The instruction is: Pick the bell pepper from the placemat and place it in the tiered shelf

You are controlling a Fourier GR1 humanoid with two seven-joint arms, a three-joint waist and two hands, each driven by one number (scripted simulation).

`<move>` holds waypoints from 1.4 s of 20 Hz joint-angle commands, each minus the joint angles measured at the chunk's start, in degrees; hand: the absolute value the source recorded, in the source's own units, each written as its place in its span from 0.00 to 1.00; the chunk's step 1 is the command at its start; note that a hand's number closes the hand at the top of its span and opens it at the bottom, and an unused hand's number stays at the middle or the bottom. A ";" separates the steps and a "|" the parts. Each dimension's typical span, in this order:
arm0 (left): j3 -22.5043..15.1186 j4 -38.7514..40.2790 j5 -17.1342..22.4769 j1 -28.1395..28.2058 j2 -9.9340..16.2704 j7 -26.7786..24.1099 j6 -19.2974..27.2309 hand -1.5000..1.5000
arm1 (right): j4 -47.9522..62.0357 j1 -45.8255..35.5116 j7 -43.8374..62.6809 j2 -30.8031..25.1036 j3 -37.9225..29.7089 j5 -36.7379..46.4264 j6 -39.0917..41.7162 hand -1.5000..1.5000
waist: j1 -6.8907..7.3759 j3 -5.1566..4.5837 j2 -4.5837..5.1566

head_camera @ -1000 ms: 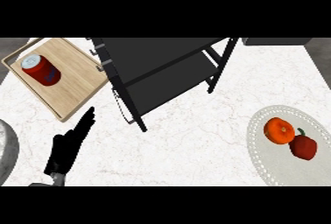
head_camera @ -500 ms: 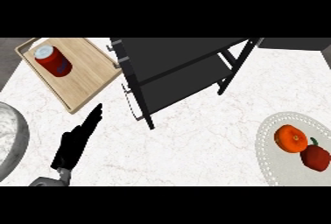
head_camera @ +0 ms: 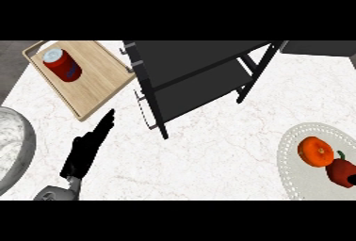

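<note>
A red bell pepper (head_camera: pixel 341 171) with a dark stem lies on the pale round placemat (head_camera: pixel 297 173) at the right edge, beside an orange fruit (head_camera: pixel 316 151). The black tiered shelf (head_camera: pixel 198 75) stands at the top centre, its shelves bare. My left hand (head_camera: pixel 84 150) rests at the lower left with fingers straight, open and holding nothing, far from the pepper. A small dark tip at the right edge by the pepper is a fingertip of my right hand. The rest of my right hand does not show.
A wooden tray (head_camera: pixel 97 92) at the upper left holds a red can (head_camera: pixel 62 65). A grey rounded bowl rim (head_camera: pixel 15 141) shows at the left edge. White marble counter (head_camera: pixel 215 160) spreads between the shelf and the placemat.
The whole view has shifted: shelf, tray and placemat have slid to the right in the picture, and the grey bowl has come in at the left. My left hand keeps its pose.
</note>
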 commanded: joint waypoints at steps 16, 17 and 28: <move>3.16 2.58 0.30 -0.60 0.29 -0.35 -0.49 0.50 | 21.46 -19.55 16.01 13.44 6.00 11.27 7.67 0.00 | -2.85 -0.03 -0.66; 2.75 3.38 0.35 1.11 0.32 -2.23 -1.49 0.50 | 22.56 -19.67 16.01 12.40 4.85 9.95 8.65 0.00 | -2.94 0.02 -0.65; 4.00 1.58 0.51 0.87 -0.65 -1.31 -0.89 0.50 | 24.07 -19.60 16.00 15.89 2.38 13.62 13.43 0.00 | -3.47 0.03 -0.88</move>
